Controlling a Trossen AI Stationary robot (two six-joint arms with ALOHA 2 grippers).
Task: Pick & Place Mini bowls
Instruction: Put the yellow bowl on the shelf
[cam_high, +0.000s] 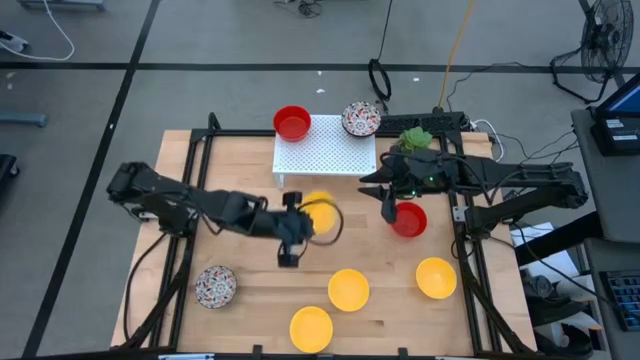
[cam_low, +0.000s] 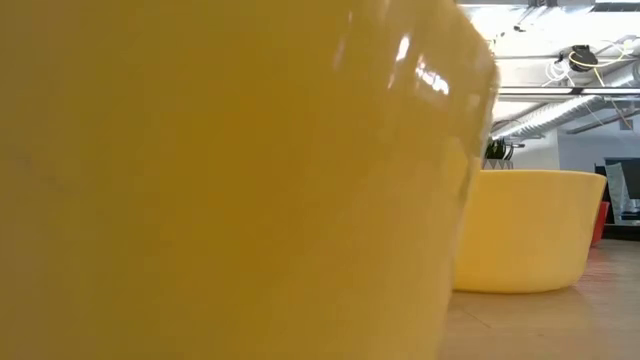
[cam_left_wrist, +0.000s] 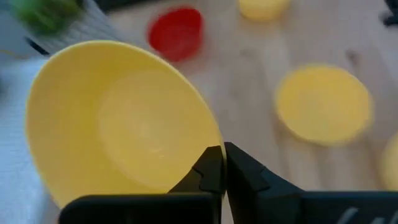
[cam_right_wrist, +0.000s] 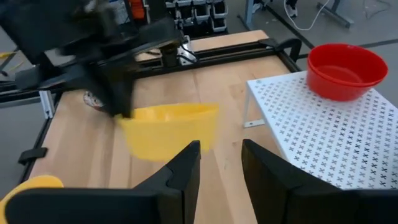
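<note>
Wooden table (cam_high: 250, 290): left tool (cam_high: 300, 226) grips empty yellow bowl (cam_high: 320, 214).

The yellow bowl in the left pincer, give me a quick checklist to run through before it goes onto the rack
1. Grip: the left pincer is shut on the rim of the yellow bowl: ok.
2. Bowl off the table: the right wrist view shows it hanging tilted: ok.
3. Free space on the white rack: its middle is bare; the red bowl and speckled bowl sit at the far corners: ok.
4. Right pincer out of the way: it hovers open beside the rack, next to another red bowl: cannot tell if the clearance is enough.
5. Bowl over the rack: it is still short of the near edge: not ok.
</note>
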